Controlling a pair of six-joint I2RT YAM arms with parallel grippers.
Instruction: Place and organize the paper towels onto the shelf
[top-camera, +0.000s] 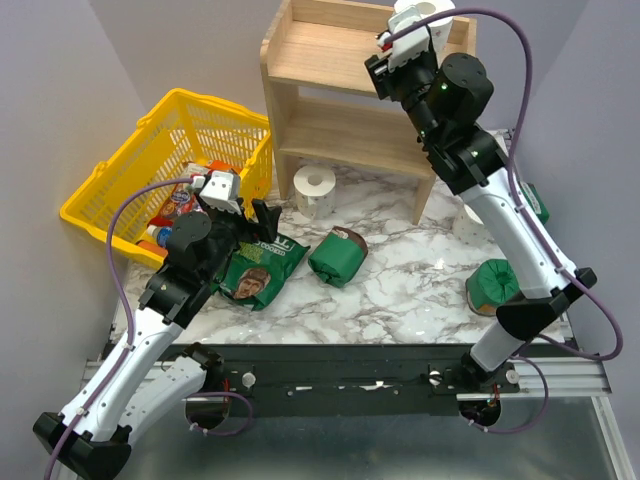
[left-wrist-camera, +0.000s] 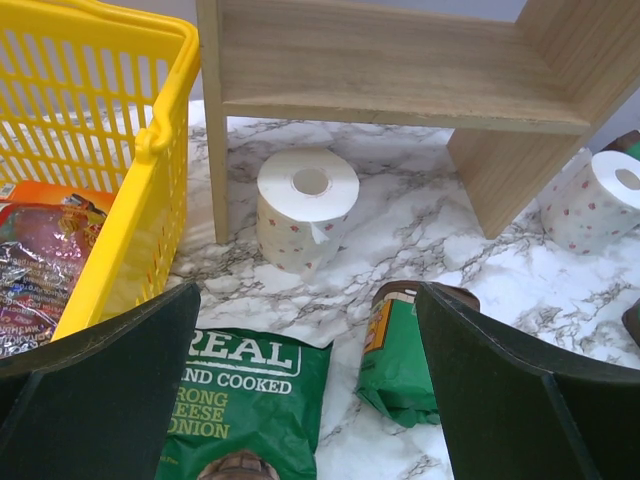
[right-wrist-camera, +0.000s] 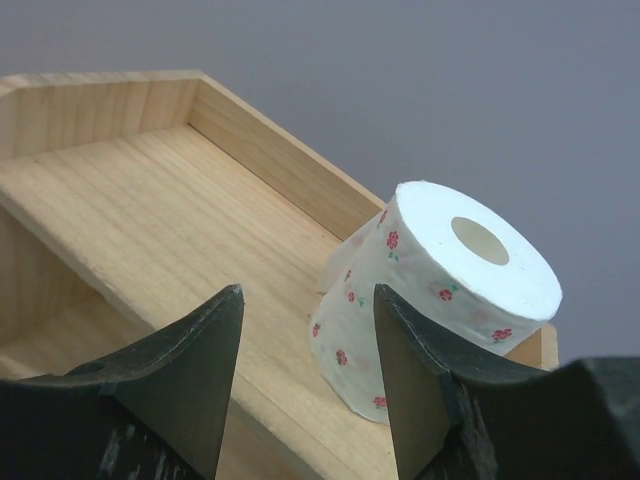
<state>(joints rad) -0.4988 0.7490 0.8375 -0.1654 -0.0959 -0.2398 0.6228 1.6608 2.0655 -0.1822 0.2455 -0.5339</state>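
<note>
One paper towel roll (right-wrist-camera: 440, 300) with small red flowers stands on the right end of the wooden shelf's (right-wrist-camera: 150, 210) top tier; in the top view this roll (top-camera: 420, 12) is just past my right gripper (top-camera: 398, 38). My right gripper (right-wrist-camera: 308, 292) is open and empty, its right finger just in front of the roll. A second roll (left-wrist-camera: 305, 205) (top-camera: 315, 190) stands on the table by the shelf's (top-camera: 330, 70) left leg. A third roll (left-wrist-camera: 600, 200) stands right of the shelf's right leg. My left gripper (left-wrist-camera: 308, 290) (top-camera: 258, 218) is open and empty above a green crisp bag.
A yellow basket (top-camera: 120, 180) with snack packs stands at the left. A green crisp bag (top-camera: 260, 268) and a green wrapped package (top-camera: 338, 257) lie mid-table. Another green package (top-camera: 493, 283) lies at the right, by my right arm.
</note>
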